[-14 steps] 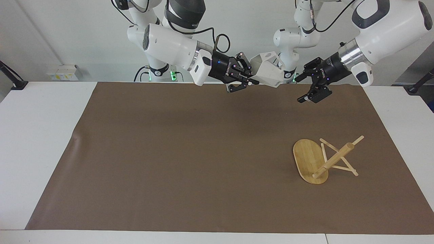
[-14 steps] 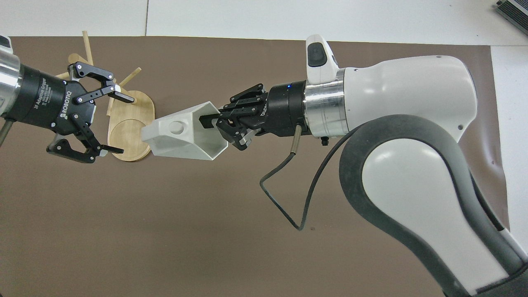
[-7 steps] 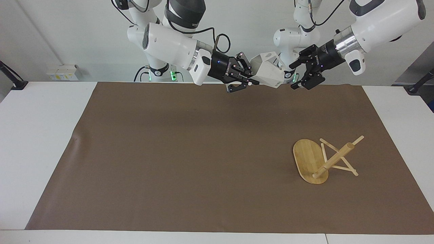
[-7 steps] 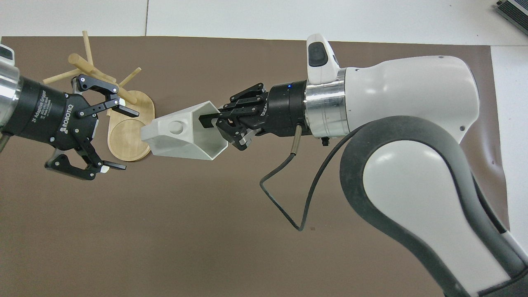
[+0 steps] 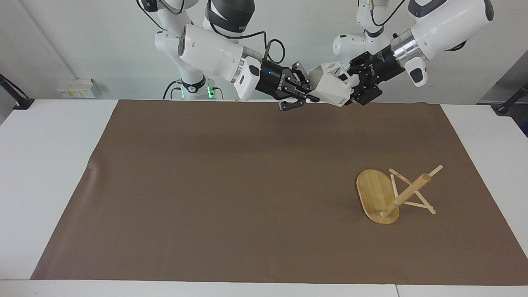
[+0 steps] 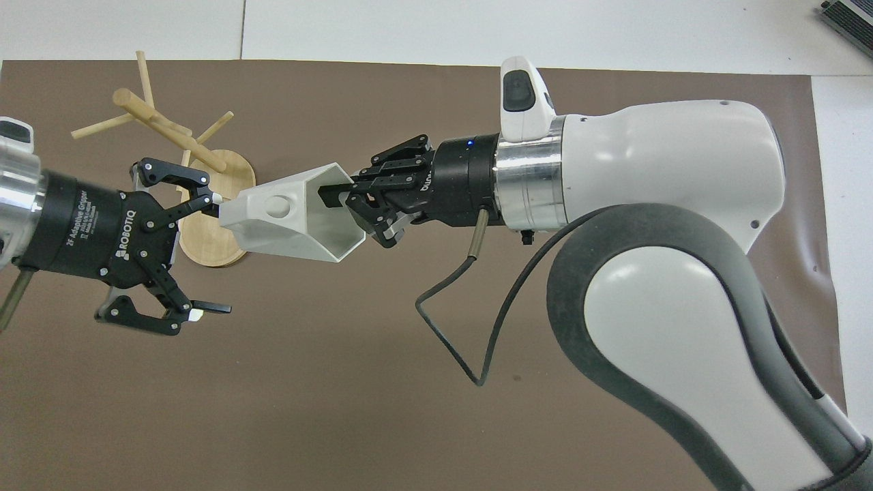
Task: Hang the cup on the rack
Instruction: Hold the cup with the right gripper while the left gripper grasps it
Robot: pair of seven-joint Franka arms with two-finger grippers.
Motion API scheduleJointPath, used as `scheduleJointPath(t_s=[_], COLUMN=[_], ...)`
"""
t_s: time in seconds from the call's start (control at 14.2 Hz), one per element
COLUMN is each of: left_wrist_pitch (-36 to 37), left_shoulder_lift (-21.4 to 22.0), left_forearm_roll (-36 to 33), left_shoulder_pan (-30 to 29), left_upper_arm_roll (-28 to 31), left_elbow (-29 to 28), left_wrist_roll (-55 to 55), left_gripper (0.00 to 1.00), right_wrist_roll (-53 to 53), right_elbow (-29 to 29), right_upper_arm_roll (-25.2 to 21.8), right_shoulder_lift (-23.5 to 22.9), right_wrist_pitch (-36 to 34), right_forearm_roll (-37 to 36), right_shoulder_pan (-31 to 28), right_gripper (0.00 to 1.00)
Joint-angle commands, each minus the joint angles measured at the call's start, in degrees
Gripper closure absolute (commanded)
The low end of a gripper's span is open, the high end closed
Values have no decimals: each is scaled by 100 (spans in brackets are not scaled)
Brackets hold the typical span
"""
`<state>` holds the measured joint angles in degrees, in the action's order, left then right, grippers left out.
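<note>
The white faceted cup [image 5: 331,86] [image 6: 283,219] hangs in the air on its side, over the mat. My right gripper [image 5: 310,98] [image 6: 335,202] is shut on the cup's rim, one finger inside the mouth. My left gripper [image 5: 352,88] [image 6: 213,254] is open at the cup's bottom end, with one fingertip [image 6: 213,198] right beside it; I cannot tell whether it touches. The bamboo rack [image 5: 376,197] [image 6: 213,235] stands on the mat toward the left arm's end, its post [image 5: 406,194] [image 6: 167,129] upright and its pegs off the mat.
A brown mat [image 5: 231,185] covers most of the white table [image 5: 49,165]. A black cable [image 6: 470,320] loops down from my right wrist.
My left gripper has risen from above the mat and swung in to the cup's bottom end, staying open. The right gripper has carried the cup slightly toward it.
</note>
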<state>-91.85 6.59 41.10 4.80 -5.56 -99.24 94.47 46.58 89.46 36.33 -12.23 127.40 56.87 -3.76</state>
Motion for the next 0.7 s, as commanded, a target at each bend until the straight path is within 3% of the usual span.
scheduleJointPath(t_s=[0.0,0.63], left_wrist_pitch=[-246,-737], left_shoulder_lift=[238,282], left_forearm_roll=[266,442], left_shoulder_pan=[21,65], left_upper_arm_roll=[55,55], left_elbow=[-271,-297], left_wrist_roll=[176,229], left_gripper=[0,0], right_wrist_roll=[-167,-237], right_elbow=[19,28], right_upper_arm_roll=[76,76], right_shoulder_lift=[10,10], right_wrist_pitch=[145,145], right_forearm_roll=[-133,-142], right_shoulder_pan=[-11,7], right_gripper=[100,100])
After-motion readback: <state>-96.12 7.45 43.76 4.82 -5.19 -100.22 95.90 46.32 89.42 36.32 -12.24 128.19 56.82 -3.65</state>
